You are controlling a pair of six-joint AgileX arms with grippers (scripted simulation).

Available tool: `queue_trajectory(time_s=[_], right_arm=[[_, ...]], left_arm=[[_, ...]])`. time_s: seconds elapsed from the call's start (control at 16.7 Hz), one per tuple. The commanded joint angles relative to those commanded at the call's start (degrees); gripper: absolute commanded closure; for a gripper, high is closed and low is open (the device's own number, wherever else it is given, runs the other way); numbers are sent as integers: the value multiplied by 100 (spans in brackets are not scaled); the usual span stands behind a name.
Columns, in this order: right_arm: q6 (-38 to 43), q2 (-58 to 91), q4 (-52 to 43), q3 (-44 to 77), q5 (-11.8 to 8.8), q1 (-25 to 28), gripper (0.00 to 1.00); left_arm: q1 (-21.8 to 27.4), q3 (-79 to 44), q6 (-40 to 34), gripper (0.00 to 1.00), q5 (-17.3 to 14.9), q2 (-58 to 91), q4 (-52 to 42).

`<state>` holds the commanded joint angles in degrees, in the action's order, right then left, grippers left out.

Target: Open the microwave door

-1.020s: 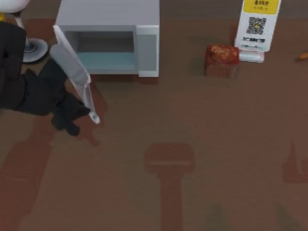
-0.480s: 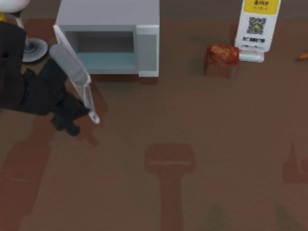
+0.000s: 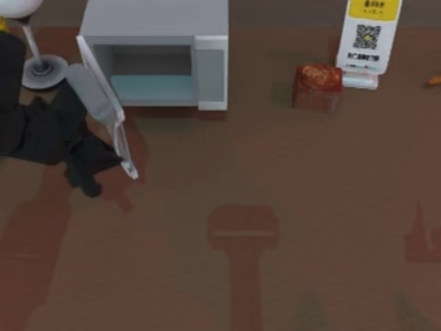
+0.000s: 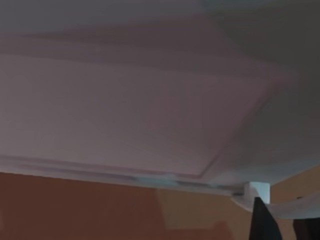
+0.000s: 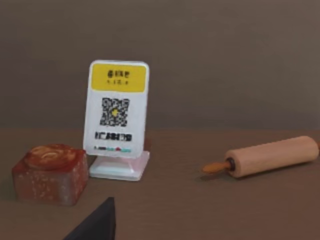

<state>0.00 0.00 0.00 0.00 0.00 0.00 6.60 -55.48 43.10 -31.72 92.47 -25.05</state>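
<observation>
Door (image 3: 103,103) of microwave (image 3: 158,41) wide ajar; left gripper (image 3: 103,169) grip state unclear.

We log: red-brown block (image 3: 318,87) on desk (image 3: 289,207), right of centre | QR-code sign stand (image 3: 368,38), yellow header, just beside block | wooden rolling pin (image 5: 272,156), near stand | table lamp (image 3: 41,65), far left.

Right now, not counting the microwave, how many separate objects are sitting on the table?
4 visible: a lamp left of the microwave, a red-brown block right of it, a QR code stand behind the block, and a rolling pin at the right edge. Others may be hidden.
</observation>
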Motion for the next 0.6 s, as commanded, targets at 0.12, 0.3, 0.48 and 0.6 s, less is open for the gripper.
queue_trajectory(time_s=[0.12, 0.3, 0.48, 0.6], right_arm=[[0, 0, 0, 0, 0, 0, 0], [0, 0, 0, 0, 0, 0, 0], [0, 0, 0, 0, 0, 0, 0], [0, 0, 0, 0, 0, 0, 0]], left_arm=[[-62, -3, 129, 100, -50, 37, -104], [-63, -3, 130, 100, -50, 38, -106], [-63, -3, 130, 100, -50, 38, -106], [-63, -3, 130, 100, -50, 38, -106]])
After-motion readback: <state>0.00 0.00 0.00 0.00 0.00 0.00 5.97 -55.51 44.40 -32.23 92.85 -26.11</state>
